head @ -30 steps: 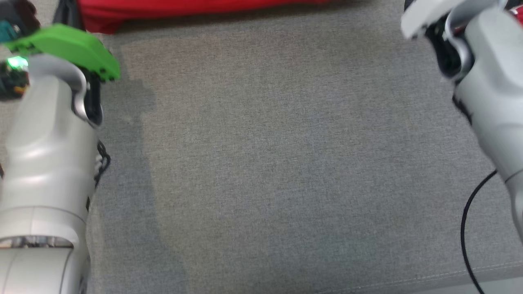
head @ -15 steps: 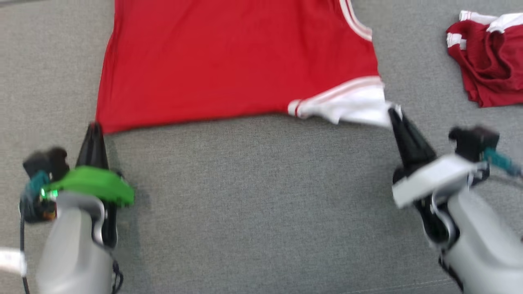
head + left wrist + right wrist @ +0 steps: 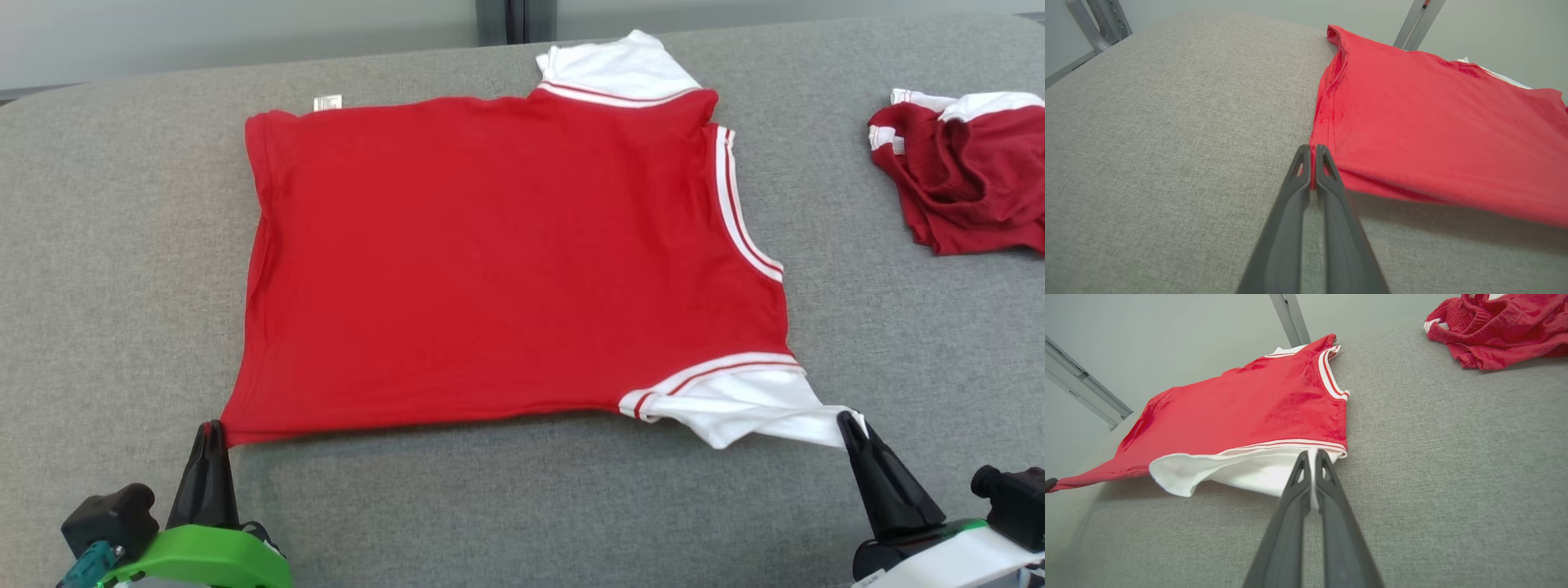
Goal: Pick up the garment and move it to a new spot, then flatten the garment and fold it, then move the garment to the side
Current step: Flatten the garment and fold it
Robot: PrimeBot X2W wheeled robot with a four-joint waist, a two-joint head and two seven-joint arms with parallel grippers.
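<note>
Flat on grey cushion (image 3: 522,506), roughly centre: red shirt (image 3: 506,261), spread out, near edge held slightly off the fabric (shadow under it in both wrist views). At near-left hem corner, left gripper (image 3: 211,429), fingers pressed together, pinching the red cloth. At near-right corner, right gripper (image 3: 847,420), fingers also pressed together, pinching the white sleeve (image 3: 735,404), which is pulled to a point at the tips. Small white label (image 3: 327,102) at far-left corner. Crumpled dark red garment (image 3: 963,180) well apart, on the cushion's right side.
</note>
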